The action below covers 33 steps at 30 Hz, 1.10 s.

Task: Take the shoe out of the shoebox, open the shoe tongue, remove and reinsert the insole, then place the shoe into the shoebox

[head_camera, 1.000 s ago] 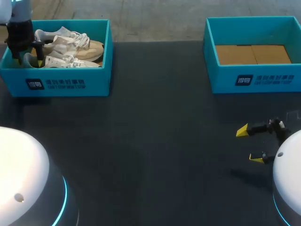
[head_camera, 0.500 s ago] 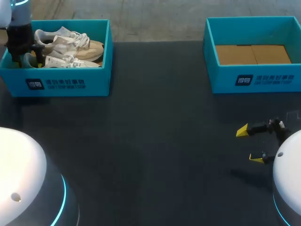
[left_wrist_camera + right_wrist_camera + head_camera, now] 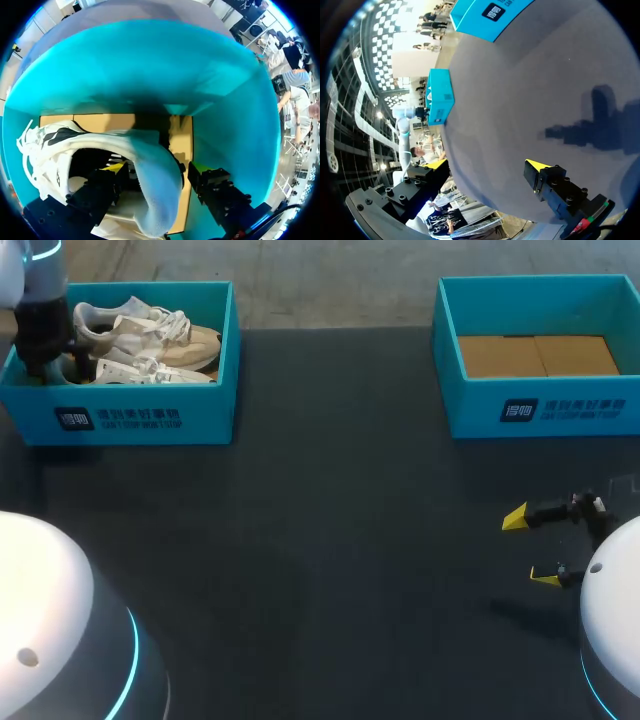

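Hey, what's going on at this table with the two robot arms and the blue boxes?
The left gripper is down inside the left shoebox, its jaws open on either side of the heel of a white shoe, not clamped on it. A second shoe lies beside it in the box. The right gripper hovers over the dark table, jaws open, holding nothing. The right shoebox is empty.

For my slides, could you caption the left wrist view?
Left end effector straddling a shoe at its heel, inside the shoebox.
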Each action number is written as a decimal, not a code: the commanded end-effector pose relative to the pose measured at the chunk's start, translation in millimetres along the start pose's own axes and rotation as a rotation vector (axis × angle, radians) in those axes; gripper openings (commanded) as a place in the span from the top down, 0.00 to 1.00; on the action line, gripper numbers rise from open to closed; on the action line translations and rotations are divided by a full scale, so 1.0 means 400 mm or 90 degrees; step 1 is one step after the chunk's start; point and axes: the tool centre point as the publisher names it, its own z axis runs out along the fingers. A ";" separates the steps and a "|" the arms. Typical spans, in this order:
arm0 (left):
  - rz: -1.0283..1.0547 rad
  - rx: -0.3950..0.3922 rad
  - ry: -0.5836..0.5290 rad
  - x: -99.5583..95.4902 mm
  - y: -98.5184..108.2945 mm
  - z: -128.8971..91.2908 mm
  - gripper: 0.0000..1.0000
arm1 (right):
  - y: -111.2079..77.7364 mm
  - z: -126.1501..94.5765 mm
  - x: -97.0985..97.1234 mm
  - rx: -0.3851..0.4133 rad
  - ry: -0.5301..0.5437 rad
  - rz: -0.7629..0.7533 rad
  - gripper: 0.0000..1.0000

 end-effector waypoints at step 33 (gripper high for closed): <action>0.027 -0.003 0.023 0.004 -0.014 0.031 1.00 | -0.006 -0.002 0.000 -0.002 0.000 -0.001 0.00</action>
